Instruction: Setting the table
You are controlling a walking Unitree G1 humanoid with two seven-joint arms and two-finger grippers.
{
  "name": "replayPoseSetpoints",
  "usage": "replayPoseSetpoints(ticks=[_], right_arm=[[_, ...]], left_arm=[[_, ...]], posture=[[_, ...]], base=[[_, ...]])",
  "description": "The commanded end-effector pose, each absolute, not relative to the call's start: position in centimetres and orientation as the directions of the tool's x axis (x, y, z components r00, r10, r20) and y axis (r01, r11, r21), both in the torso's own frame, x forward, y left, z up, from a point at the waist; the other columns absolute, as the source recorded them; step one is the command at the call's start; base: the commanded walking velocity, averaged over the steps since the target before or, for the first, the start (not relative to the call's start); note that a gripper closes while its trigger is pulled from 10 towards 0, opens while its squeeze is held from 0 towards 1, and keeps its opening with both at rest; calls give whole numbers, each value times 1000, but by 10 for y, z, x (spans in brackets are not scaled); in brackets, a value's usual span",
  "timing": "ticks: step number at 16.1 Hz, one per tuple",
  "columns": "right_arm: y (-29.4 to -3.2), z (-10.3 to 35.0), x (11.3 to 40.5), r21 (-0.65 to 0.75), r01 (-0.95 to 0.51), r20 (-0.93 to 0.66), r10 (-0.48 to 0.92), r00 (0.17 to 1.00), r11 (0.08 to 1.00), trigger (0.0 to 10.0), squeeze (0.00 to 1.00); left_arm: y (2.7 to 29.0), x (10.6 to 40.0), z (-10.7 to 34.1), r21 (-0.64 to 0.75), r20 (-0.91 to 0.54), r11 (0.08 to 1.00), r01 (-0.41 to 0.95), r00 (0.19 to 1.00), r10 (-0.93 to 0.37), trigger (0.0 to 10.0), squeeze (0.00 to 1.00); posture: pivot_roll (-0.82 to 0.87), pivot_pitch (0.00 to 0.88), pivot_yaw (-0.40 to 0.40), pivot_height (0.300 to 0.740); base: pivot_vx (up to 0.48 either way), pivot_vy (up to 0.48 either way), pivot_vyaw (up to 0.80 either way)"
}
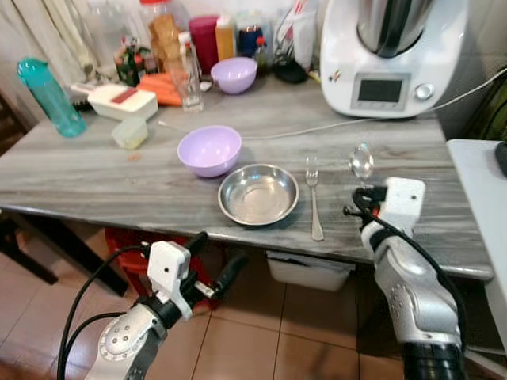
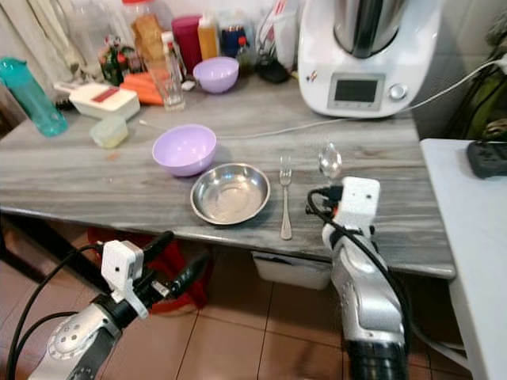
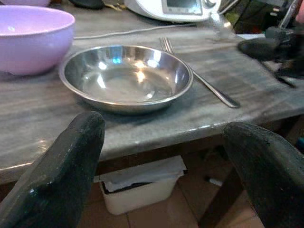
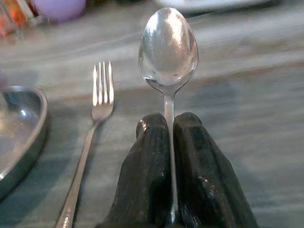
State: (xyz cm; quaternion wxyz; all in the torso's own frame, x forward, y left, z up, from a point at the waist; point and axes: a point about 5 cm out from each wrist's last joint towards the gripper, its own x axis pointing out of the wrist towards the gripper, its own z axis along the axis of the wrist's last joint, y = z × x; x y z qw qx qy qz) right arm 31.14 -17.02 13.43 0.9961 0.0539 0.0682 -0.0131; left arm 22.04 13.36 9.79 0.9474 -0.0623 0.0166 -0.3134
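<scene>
Nearest, in front of the front edge of the desk point(image 1: 95, 190), the left tool point(image 1: 212, 265) hangs over the tiled floor point(image 1: 261, 332) with its two black fingers point(image 3: 61, 175) spread wide apart and nothing between them. The right tool point(image 4: 170, 142) is up over the desk's front right part, its fingers pressed together on the handle of a spoon point(image 4: 167, 50), whose bowl points away from the robot, just beside the fork point(image 1: 314, 198) and to its right. The fork lies flat on the desk, tines away from the robot, just right of the steel bowl point(image 1: 258, 194). The steel bowl sits near the front edge, with a white bin point(image 1: 309, 271) under the desk below it. Just behind and left of the steel bowl stands a lilac bowl point(image 1: 209, 150). Farther back are a small pale tub point(image 1: 129, 132), a teal bottle point(image 1: 50, 96), a second lilac bowl point(image 1: 233, 75), and a white kitchen machine point(image 1: 392, 55) whose cord point(image 1: 333, 125) runs across the desk.
</scene>
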Motion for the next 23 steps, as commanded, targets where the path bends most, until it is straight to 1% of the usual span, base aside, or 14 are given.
replayPoseSetpoints(ticks=[1, 3, 5, 8, 10, 11, 12, 13, 14, 16, 20, 23], right_arm=[[-165, 132, 317, 126, 8, -171, 14, 985, 992, 10000, 0], [-154, 128, 329, 135, -28, -217, 57, 975, 990, 10000, 0], [-144, 125, 334, 143, -38, -240, 71, 968, 989, 10000, 0], [-134, 124, 338, 156, -59, -249, 97, 964, 986, 10000, 0], [-132, 122, 339, 146, -56, -266, 94, 960, 988, 10000, 0], [-133, 118, 338, 144, -42, -284, 82, 955, 989, 10000, 506], [-134, 117, 338, 142, -33, -286, 73, 955, 989, 10000, 867], [-136, 115, 336, 140, -24, -291, 64, 955, 990, 10000, 1000], [-140, 112, 336, 129, -4, -298, 42, 954, 992, 10000, 1000], [-142, 112, 336, 126, -1, -299, 39, 953, 992, 10000, 1000], [-147, 112, 337, 123, 18, -296, 19, 955, 992, 10000, 1000], [-152, 117, 338, 135, 41, -276, -2, 961, 990, 10000, 1000]], left_arm=[[136, 218, 101, -123, 2, 782, 611, 788, -616, 10000, 0], [133, 213, 102, -127, -7, 751, 648, 757, -654, 10000, 0], [132, 210, 103, -124, -7, 734, 668, 739, -674, 10000, 0], [132, 212, 105, -128, -1, 736, 665, 742, -670, 10000, 0], [131, 212, 105, -129, 0, 734, 666, 740, -672, 10000, 0], [130, 212, 105, -132, 0, 731, 670, 737, -675, 10000, 0], [130, 212, 105, -134, 1, 728, 672, 735, -678, 10000, 0], [129, 210, 106, -145, 9, 715, 684, 723, -690, 10000, 0], [126, 209, 107, -159, 22, 690, 706, 702, -712, 10000, 0], [124, 207, 109, -168, 30, 673, 720, 687, -726, 10000, 0], [123, 211, 109, -164, 33, 672, 722, 684, -728, 10000, 0], [124, 219, 110, -135, 46, 702, 700, 712, -701, 10000, 0]], posture=[[-42, 160, 114, 740], [-36, 169, 115, 740], [-30, 164, 109, 740], [-29, 157, 104, 740], [-30, 155, 101, 740], [-30, 153, 97, 740], [-30, 153, 97, 740], [-30, 151, 99, 740], [-30, 149, 99, 740], [-34, 145, 101, 740], [-38, 127, 106, 740], [-38, 99, 104, 740]], base=[[0, 0, 0], [0, 0, 0], [0, 0, 0], [0, 0, 0], [0, 0, 0], [0, 0, 0], [0, 0, 0], [0, 0, 0], [0, 0, 0], [0, 0, 0], [0, 0, 0], [0, 0, 0]])
